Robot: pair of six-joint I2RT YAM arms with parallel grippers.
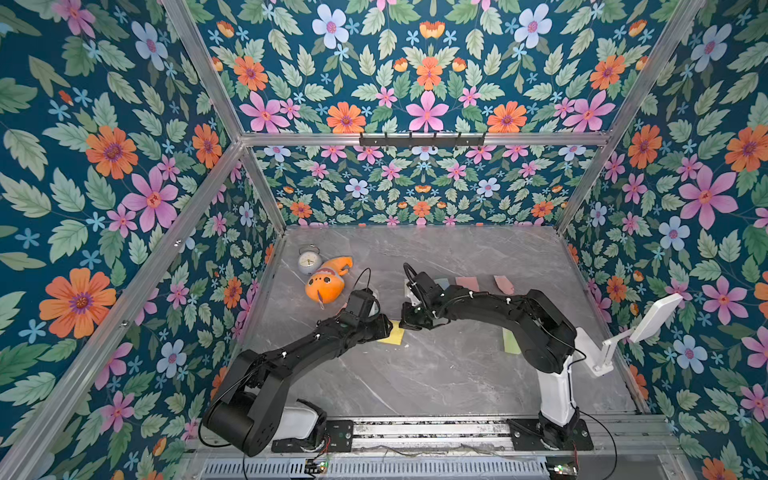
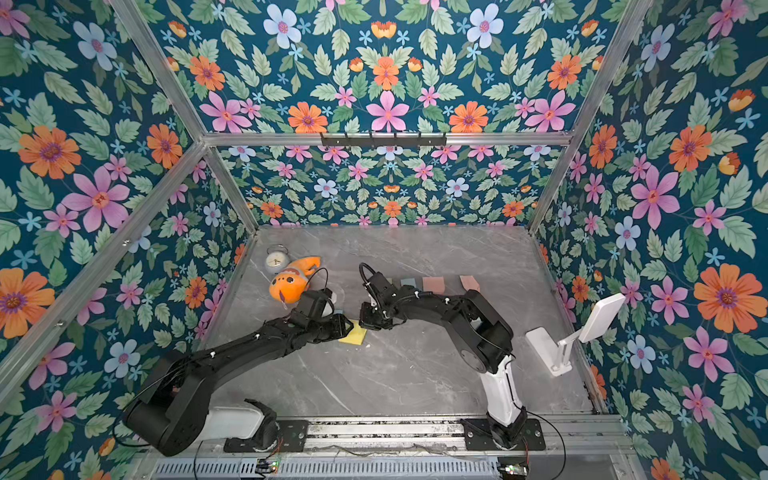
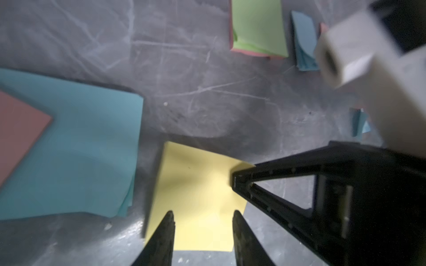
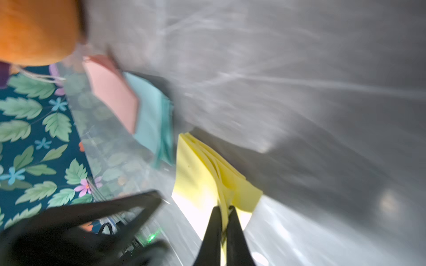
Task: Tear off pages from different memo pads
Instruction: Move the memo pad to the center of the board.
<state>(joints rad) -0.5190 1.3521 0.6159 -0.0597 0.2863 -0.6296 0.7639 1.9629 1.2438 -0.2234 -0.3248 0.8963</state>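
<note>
**If too many sheets come up, the whole pad may come too**

While the right fingers (image 4: 214,221) are pinched tight on the edge of the yellow sheets (image 4: 196,175), the left fingers (image 3: 169,221) stand apart over the yellow pad (image 3: 196,184). I cannot tell if they press down on it. The pad lies on the grey surface (image 1: 436,374) near the orange toy (image 1: 324,284), on the side where the arms are bolted down. A blue pad (image 3: 80,149) with a pink sheet (image 3: 20,129) on top lies between the toy and the yellow pad, just beside the pad.

Here is what could go wrong. In the right wrist view, more than one sheet looks fanned up in the pinch. A pull could then rip off a bunch, not one page.

If nothing holds the pad down, the sticky strip may win. The whole pad could ride up with the sheets, or slide into the blue pad and push it toward the toy.

A fast or crooked pull could tear the paper, because it is very thin.

The two sets of fingers are also very close to each other over the pad. A small wrong move could make them bump.

The green pad (image 3: 258,27) lies well apart from the toy and looks safe from all this.
</note>
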